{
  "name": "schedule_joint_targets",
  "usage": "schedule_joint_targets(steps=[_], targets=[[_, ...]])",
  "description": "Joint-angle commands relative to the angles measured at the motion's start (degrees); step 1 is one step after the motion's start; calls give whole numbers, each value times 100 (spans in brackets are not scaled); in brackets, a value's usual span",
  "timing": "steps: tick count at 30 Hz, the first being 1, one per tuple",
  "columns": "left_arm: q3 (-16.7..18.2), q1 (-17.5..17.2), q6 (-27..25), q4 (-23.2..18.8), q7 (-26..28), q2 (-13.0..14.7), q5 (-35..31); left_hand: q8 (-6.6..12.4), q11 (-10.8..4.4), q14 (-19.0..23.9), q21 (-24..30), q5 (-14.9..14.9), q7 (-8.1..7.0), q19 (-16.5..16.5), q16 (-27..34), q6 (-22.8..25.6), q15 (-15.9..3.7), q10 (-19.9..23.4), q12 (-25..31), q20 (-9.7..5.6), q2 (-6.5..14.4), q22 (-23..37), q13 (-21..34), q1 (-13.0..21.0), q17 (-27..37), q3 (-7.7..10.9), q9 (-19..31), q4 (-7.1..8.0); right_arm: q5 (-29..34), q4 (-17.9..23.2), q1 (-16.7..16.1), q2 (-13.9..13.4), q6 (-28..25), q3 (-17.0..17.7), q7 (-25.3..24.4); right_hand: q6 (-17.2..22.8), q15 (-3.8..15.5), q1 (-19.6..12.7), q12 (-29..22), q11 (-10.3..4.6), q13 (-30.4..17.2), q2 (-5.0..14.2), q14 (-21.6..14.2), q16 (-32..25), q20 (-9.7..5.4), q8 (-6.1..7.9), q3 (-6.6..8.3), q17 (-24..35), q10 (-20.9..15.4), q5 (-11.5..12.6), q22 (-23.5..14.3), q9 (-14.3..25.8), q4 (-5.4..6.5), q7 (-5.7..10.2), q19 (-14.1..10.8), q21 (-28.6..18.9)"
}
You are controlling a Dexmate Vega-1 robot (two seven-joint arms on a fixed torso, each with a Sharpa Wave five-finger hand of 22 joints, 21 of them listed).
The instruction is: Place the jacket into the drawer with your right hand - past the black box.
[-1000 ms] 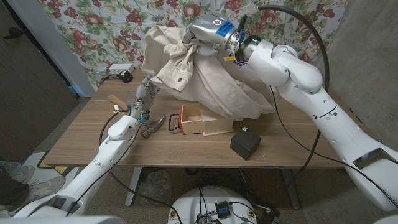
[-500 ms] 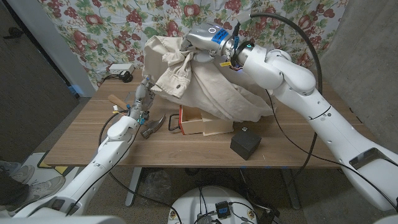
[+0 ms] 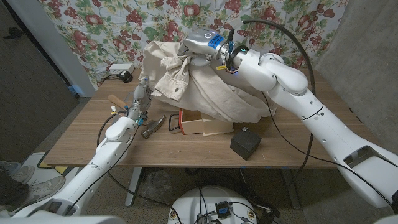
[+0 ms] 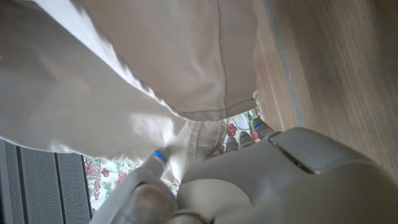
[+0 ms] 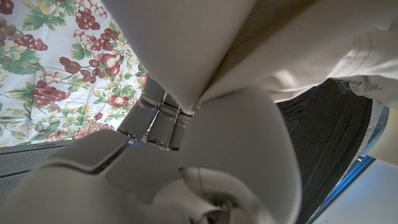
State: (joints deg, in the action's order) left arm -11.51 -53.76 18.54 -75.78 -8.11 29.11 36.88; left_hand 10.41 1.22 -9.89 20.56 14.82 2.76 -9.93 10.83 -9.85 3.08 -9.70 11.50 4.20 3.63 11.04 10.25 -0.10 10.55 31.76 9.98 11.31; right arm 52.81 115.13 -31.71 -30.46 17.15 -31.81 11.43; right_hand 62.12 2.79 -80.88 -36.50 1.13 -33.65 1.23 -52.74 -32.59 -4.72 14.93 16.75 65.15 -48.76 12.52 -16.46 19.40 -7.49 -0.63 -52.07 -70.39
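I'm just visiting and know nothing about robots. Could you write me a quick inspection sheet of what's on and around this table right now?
Surface: wooden table, brown grain, no spills seen.
Job's things: cream fabric jacket lifted and draped over the open wooden drawer; small black box near the front edge.
Clutter: a wooden-handled hammer under the left arm.
Hands: right hand grips the jacket's top, raised; left hand is at the jacket's hanging edge, open, not gripping.
Cables: black cable looping over the right arm; a thin black one along the left arm.
Surroundings: floral curtain behind; white power strip at the table's back.
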Motion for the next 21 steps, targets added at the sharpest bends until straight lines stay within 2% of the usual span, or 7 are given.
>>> schedule_joint_targets(steps=[1, 21], targets=[[42, -32, -28, 2, 43, 23, 4, 15, 15, -728, -18, -9, -10, -85, 6, -726, 15, -757, 1, 10, 727, 27, 31, 6, 5, 29, 24, 4, 15, -450, 163, 102, 35, -191, -160, 155, 899, -611, 16, -30, -37, 615, -495, 7, -836, 16, -16, 34, -59, 23, 12, 17, 27, -96, 300, -51], [30, 3, -30, 34, 71, 12, -20, 14, 18, -736, -24, -9, -10, -86, 4, -730, 18, -769, -3, 12, 726, 28, 32, 6, 5, 29, 24, 4, 17, -623, 148, 43, 88, -333, -293, 174, 896, -615, 58, -21, -46, 623, -516, 34, -836, -5, -23, 59, -78, 28, 76, 21, 30, -106, 325, -104]])
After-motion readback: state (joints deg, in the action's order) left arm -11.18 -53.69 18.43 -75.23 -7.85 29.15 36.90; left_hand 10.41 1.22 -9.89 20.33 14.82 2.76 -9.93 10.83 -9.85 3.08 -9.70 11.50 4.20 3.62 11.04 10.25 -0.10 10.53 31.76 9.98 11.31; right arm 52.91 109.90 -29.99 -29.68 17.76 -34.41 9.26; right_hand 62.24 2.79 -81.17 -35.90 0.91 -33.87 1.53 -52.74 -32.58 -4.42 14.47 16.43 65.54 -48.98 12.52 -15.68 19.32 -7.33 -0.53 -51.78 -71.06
